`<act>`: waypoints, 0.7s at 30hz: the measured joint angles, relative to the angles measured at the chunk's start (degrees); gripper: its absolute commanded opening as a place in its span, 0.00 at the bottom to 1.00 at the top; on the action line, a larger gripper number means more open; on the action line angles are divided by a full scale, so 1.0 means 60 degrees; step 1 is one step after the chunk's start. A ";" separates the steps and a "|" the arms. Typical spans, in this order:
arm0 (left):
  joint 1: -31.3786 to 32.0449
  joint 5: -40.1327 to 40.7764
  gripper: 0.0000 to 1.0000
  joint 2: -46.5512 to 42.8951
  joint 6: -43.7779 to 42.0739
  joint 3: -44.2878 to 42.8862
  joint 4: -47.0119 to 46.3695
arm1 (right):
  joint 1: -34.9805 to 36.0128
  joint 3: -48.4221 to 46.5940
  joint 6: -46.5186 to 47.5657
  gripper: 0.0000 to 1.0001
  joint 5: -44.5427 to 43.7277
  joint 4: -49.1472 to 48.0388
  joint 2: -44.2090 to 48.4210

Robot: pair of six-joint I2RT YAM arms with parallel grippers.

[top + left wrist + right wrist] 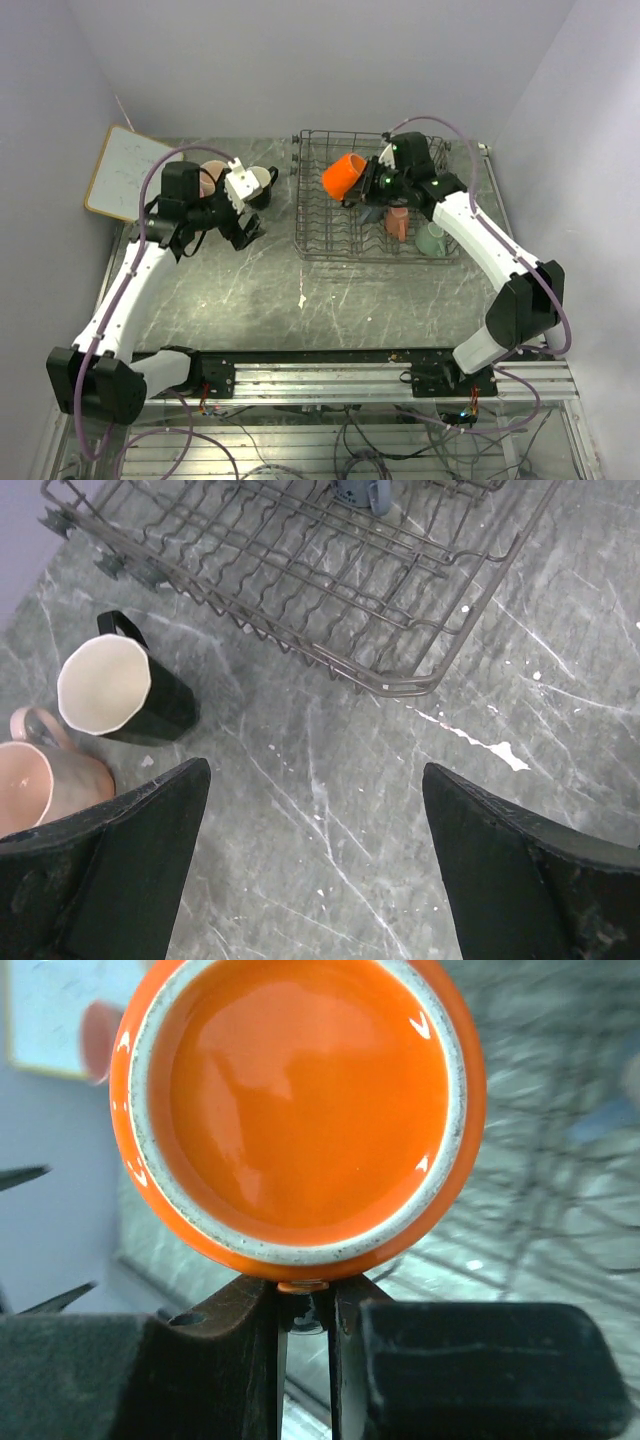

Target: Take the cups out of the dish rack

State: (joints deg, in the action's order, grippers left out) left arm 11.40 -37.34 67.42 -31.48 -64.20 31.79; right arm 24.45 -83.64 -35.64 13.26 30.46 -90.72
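Note:
The dish rack [330, 256] stands at the back right of the table. My right gripper [368, 180] is shut on the handle of the orange cup [344, 175] and holds it tilted above the rack's left part. In the right wrist view the orange cup's [300, 1110] base faces the camera, with the gripper [305, 1305] pinching its handle. A grey-blue cup [370, 212], a salmon cup [398, 222] and a mint green cup [431, 238] sit in the rack. My left gripper [315, 870] is open and empty over bare table. A black cup [120, 690] and a pale pink mug [40, 785] stand toward the back of the table.
A white-faced board [125, 172] leans at the back left. The rack's near corner [400, 687] lies just ahead of my left gripper. White flecks mark the grey marble table [300, 300]. Walls close in the back and both sides.

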 measured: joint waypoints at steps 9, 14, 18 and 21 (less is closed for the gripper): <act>0.0612 0.0178 0.99 -0.1923 -0.1781 0.1570 -0.0812 | 0.1504 0.1639 -0.2535 0.00 0.3282 -0.2958 0.0106; 0.0645 0.0444 0.99 -0.2645 -0.3067 0.1636 -0.0831 | 0.1960 0.2754 -0.3993 0.00 0.4466 -0.5224 0.0106; 0.0645 0.0404 0.97 -0.3362 -0.3774 0.1934 -0.0994 | 0.2167 0.3719 -0.5093 0.00 0.4983 -0.6765 0.0106; 0.0648 0.0211 0.95 -0.3701 -0.4164 0.1985 -0.1002 | 0.2382 0.4302 -0.6073 0.00 0.5278 -0.8047 0.0106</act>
State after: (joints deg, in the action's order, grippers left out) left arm 15.29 -36.07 45.21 -56.47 -52.29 25.78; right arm 38.74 -57.82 -72.07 44.93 -17.82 -90.08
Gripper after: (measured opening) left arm 0.970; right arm 0.153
